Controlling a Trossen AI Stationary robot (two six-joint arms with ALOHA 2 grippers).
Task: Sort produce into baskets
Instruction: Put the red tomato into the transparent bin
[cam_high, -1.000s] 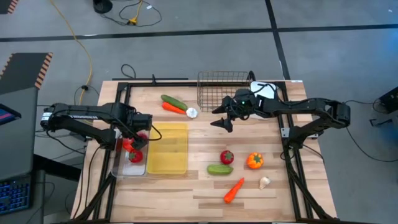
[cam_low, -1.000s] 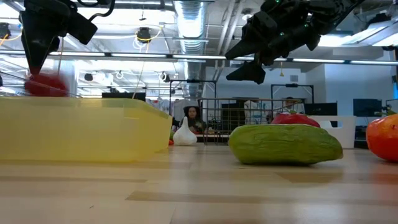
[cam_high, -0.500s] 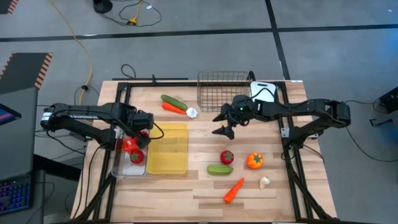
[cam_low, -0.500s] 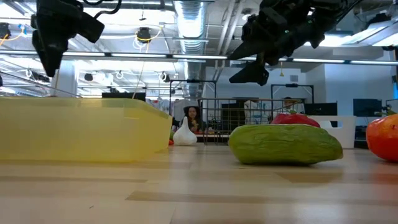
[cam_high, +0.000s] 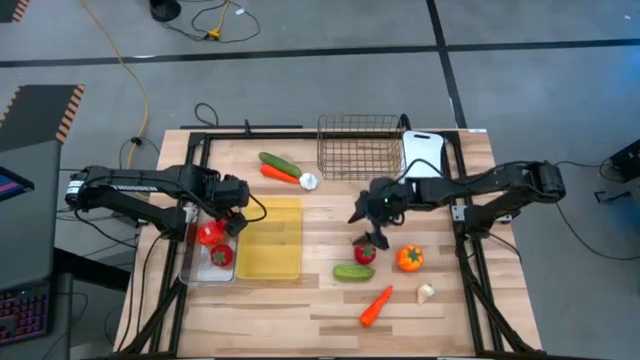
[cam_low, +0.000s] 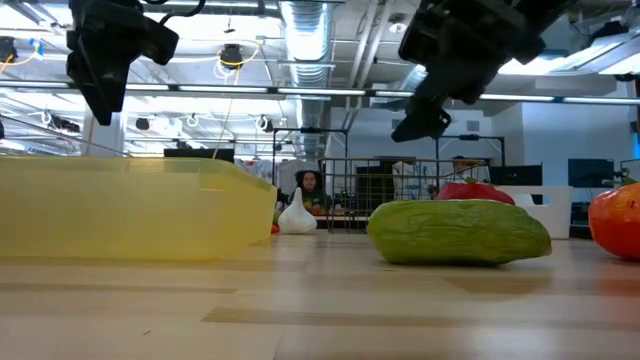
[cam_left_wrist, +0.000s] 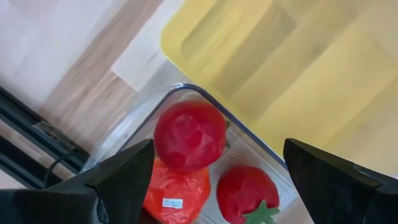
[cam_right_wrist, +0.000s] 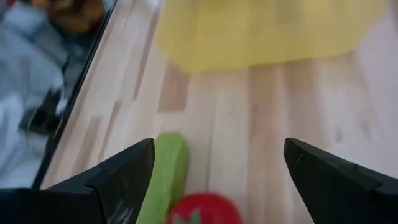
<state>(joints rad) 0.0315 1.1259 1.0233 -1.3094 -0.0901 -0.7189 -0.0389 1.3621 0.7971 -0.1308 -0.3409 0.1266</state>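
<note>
My left gripper (cam_high: 224, 216) (cam_left_wrist: 217, 144) hangs open, pointing down over the clear bin (cam_high: 192, 268), touching nothing. In the bin lie red tomatoes (cam_left_wrist: 189, 135) (cam_left_wrist: 245, 191) and a third red-orange piece (cam_left_wrist: 177, 194). My right gripper (cam_high: 366, 236) (cam_right_wrist: 217, 146) is open and slants down just above a red tomato (cam_high: 365, 253) that rests on the table beside a green cucumber (cam_high: 353, 271). An orange pepper (cam_high: 409, 258), a carrot (cam_high: 376, 306) and a white garlic piece (cam_high: 425, 293) lie near the front right.
The yellow tray (cam_high: 270, 262) stands right of the clear bin. At the far edge stand the wire basket (cam_high: 358, 150) and the white tray (cam_high: 424, 146). A cucumber (cam_high: 279, 162), a carrot (cam_high: 276, 173) and a garlic piece (cam_high: 308, 181) lie left of the basket.
My right gripper has swung from in front of the wire basket toward the near edge and tipped downward, still moving toward the red tomato, still open. A red tomato seen just under my left gripper has dropped out of the low view into the clear bin.
</note>
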